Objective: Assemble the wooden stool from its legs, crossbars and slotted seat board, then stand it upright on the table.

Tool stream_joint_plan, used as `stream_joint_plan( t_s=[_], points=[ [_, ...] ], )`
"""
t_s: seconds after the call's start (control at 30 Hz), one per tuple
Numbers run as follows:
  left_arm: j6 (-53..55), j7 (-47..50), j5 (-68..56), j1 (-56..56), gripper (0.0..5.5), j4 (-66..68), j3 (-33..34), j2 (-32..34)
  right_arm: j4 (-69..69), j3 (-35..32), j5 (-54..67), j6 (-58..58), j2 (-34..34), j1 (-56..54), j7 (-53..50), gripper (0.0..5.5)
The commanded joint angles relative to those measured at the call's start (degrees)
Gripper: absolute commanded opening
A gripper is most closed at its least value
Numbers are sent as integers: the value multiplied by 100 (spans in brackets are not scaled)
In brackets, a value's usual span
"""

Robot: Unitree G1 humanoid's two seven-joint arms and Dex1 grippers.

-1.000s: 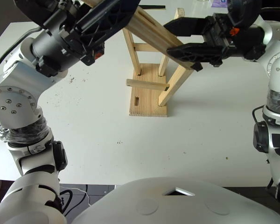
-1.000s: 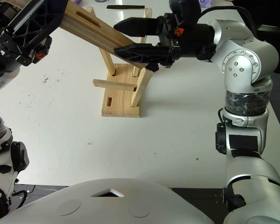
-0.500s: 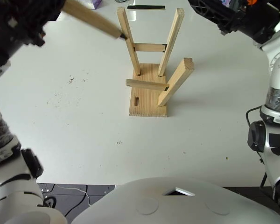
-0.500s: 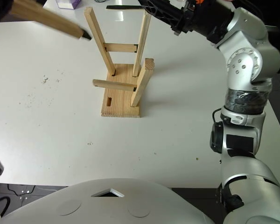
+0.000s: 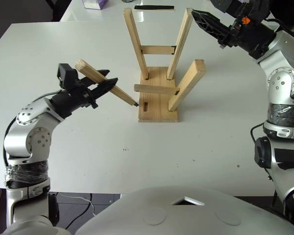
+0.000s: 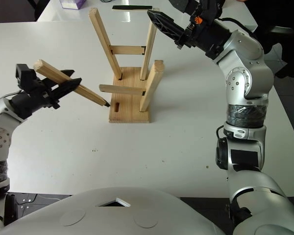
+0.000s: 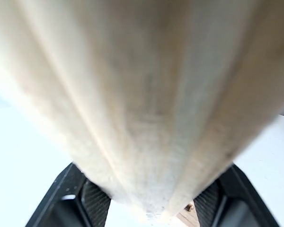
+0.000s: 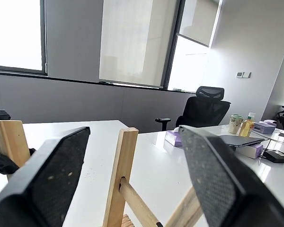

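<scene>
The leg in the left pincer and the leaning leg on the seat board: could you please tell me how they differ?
The held leg is gripped by the left pincer above the table; the leaning leg stands free with its foot on the board. The held leg carries no crossbar; the leaning leg has a crossbar joined to it. Both are pale square wood.

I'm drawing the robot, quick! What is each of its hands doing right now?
Left gripper: closed, holding a wooden leg.
Right gripper: open, holding nothing.
</scene>
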Motion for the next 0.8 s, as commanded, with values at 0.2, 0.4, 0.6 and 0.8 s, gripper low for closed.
stream_joint_plan(
  t_s=[0.2, 0.4, 0.6, 0.8],
  points=[
    [376, -124, -364, -177, 208, -624, -191, 49, 17, -22, -74, -114, 68, -36, -89, 345],
    [220, -416, -294, -930, 207, -295, -177, 154, 71, -90, -115, -187, 59, 0, -108, 345],
    [-19, -694, -8, -1021, 207, 137, -608, -102, 328, -67, -168, -300, 36, -178, -20, 345],
    [-337, -846, 366, -985, 207, 528, -889, -317, 529, -222, -193, -367, -79, -250, -41, 345]
  ],
)
